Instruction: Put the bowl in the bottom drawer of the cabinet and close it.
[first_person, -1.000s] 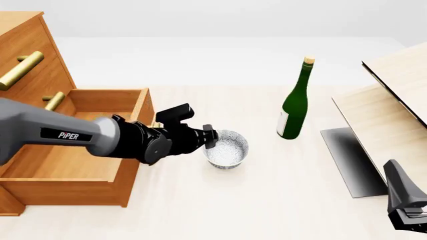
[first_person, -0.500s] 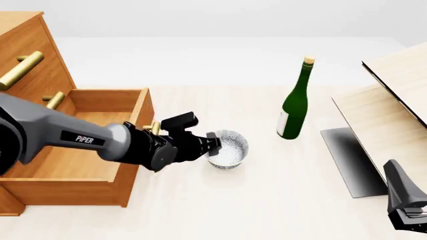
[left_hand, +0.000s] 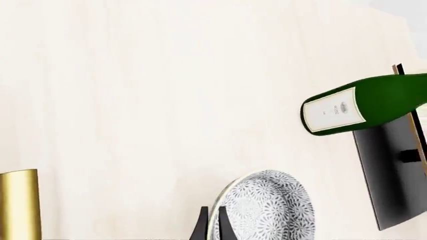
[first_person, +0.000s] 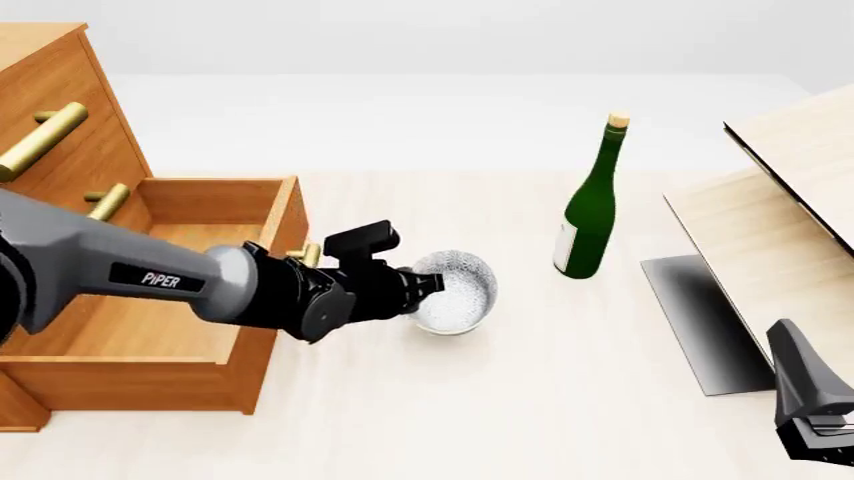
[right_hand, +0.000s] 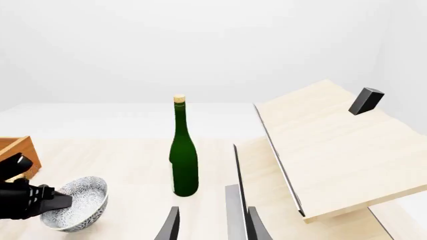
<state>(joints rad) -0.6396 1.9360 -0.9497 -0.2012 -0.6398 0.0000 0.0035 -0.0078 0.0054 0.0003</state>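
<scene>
The speckled white-grey bowl (first_person: 457, 290) hangs tilted just off the table, right of the pulled-out bottom drawer (first_person: 147, 300) of the orange-brown cabinet (first_person: 60, 120). My left gripper (first_person: 430, 283) is shut on the bowl's near-left rim. In the left wrist view its dark fingertips (left_hand: 200, 228) pinch the rim of the bowl (left_hand: 267, 210), with the drawer's brass handle (left_hand: 19, 205) beside them. The right wrist view shows the bowl (right_hand: 77, 202) held by the left gripper (right_hand: 50, 200). My right gripper (right_hand: 213, 227) stays open and empty at the table's near right (first_person: 814, 420).
A green wine bottle (first_person: 587, 210) stands upright to the right of the bowl. Pale slanted boards (first_person: 787, 200) over a black panel (first_person: 701, 320) fill the right side. The two upper drawers with brass handles (first_person: 40, 140) are shut.
The left gripper settled onto the bowl's rim and closed on it. The bowl has since tipped and come slightly up off the table. The right arm has not moved.
</scene>
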